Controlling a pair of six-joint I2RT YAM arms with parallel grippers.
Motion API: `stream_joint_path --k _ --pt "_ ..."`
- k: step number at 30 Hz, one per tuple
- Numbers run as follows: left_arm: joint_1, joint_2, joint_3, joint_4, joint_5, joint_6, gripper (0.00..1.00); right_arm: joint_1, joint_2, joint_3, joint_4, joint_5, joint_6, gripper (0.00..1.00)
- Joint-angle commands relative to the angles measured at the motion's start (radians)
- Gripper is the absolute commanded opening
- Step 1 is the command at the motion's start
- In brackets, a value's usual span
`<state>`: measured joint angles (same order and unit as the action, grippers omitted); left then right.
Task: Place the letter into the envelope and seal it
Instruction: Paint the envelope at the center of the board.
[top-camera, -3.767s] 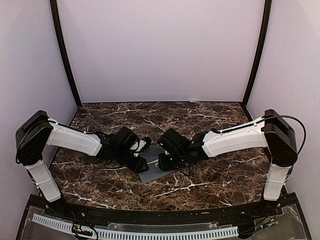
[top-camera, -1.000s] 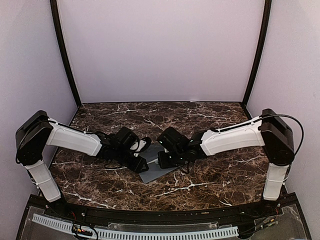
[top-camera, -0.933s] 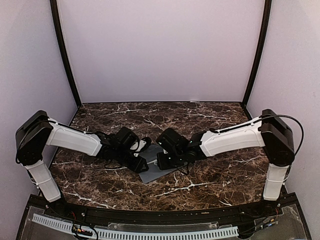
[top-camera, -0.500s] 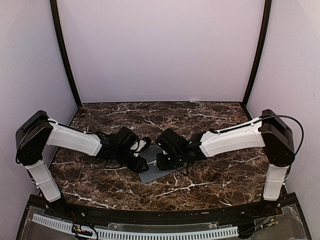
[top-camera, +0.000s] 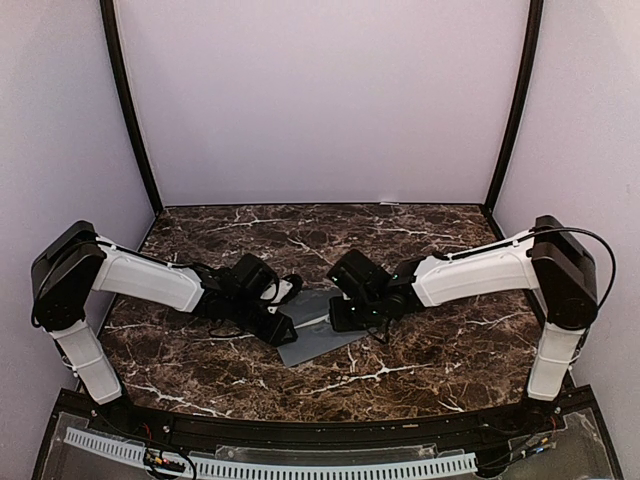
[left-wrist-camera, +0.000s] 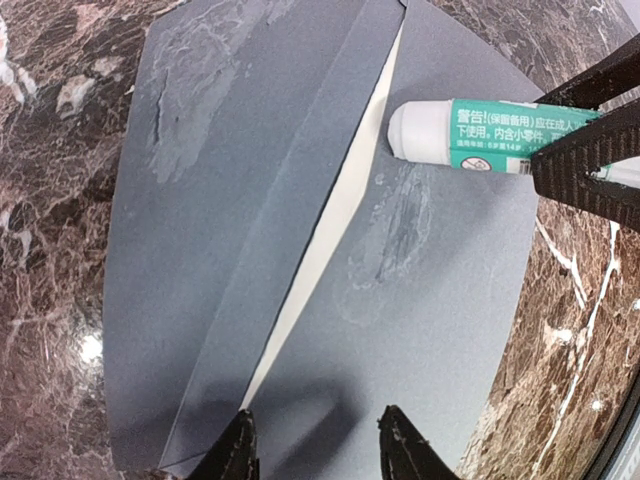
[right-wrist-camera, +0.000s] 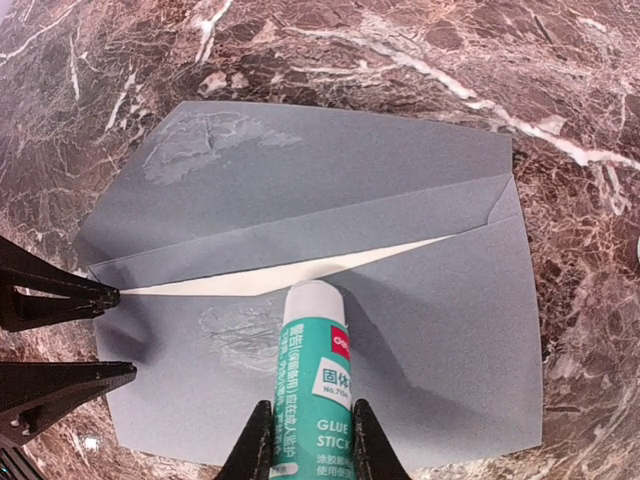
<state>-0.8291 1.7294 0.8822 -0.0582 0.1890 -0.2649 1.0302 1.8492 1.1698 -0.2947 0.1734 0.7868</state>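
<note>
Right wrist: fingers (right-wrist-camera: 258, 445) grip glue stick (right-wrist-camera: 312, 385); left fingers (right-wrist-camera: 55, 288) parted, touching envelope (right-wrist-camera: 440, 310).

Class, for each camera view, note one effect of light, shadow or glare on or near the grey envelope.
Left wrist view: glossy smears on the envelope catch light; a glare spot shines on the marble table beside it. Right wrist view: a shadow spreads on the envelope by the left fingers. Top view: soft, even light; most of the envelope is hidden.

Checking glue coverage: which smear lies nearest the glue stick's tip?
The smear on the envelope pocket beside the glue stick's tip; the other smear sits on the open flap.
</note>
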Motion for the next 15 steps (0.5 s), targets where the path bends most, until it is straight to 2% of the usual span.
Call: stream_joint_path --k 1,15 --pt "-0.004 0.016 -0.009 -0.083 -0.006 0.010 0.41 0.009 0.001 -0.023 -0.071 -0.014 -0.014 0.00" --pt "-0.004 0.016 -0.011 -0.079 -0.002 0.009 0.41 0.098 0.044 0.044 -0.031 -0.069 0.000 0.00"
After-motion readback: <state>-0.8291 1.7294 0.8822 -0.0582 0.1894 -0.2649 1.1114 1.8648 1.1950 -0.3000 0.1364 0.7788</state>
